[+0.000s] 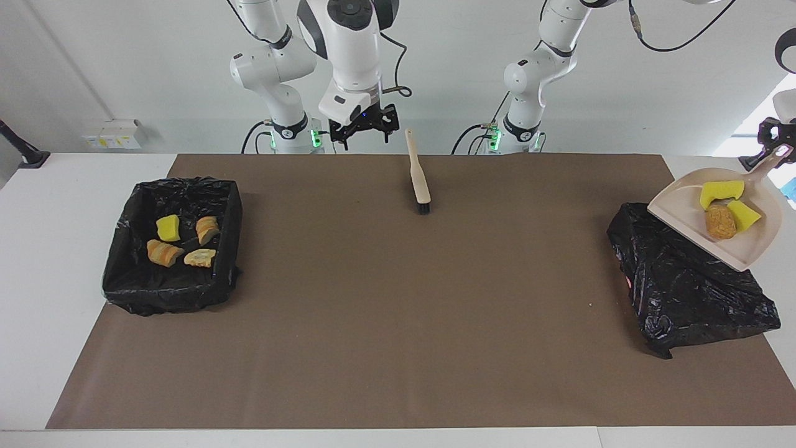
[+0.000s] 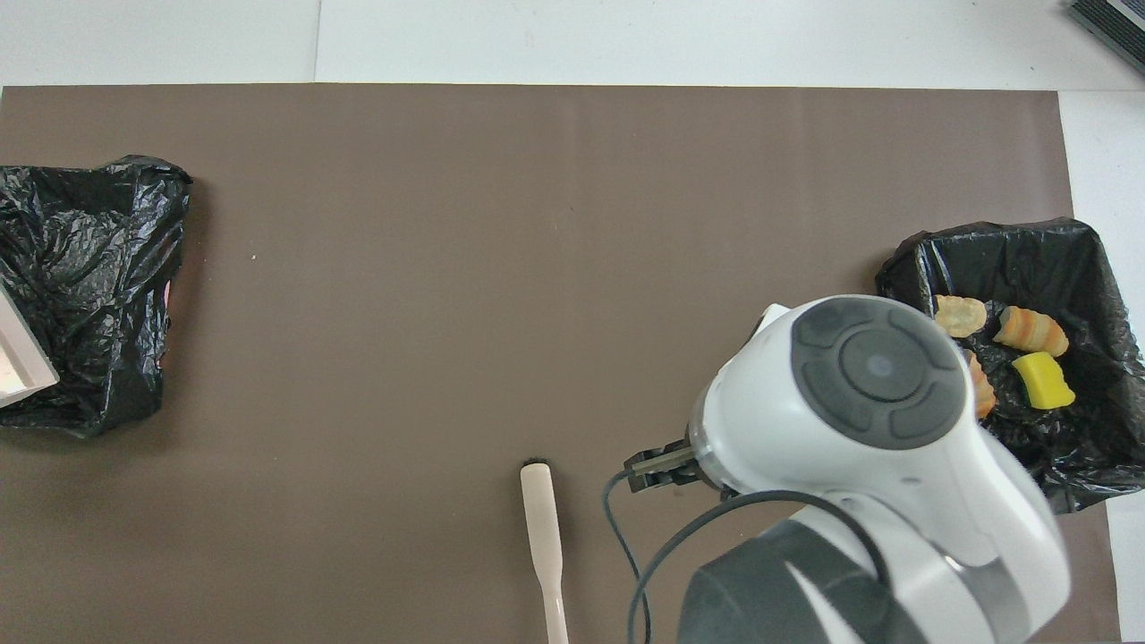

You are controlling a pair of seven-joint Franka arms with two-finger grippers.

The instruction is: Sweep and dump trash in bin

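My left gripper (image 1: pixel 777 148) is shut on the handle of the beige dustpan (image 1: pixel 681 208), holding it tilted in the air over the crumpled black bag-lined bin (image 1: pixel 690 286) at the left arm's end. In the pan lie trash pieces: two yellow sponge chunks (image 1: pixel 721 191) and a brown lump (image 1: pixel 720 223). Only a sliver of the dustpan (image 2: pixel 16 356) shows in the overhead view. The beige-handled brush (image 1: pixel 420 177) lies flat on the brown mat near the robots. My right gripper (image 1: pixel 365 127) hangs open and empty in the air beside the brush handle (image 2: pixel 543 528).
A second black-lined bin (image 1: pixel 124 274) at the right arm's end holds several trash pieces (image 1: pixel 168 228). The right arm's wrist (image 2: pixel 872 376) covers part of that bin (image 2: pixel 1073 241) from above. A brown mat (image 1: pixel 398 323) covers the table.
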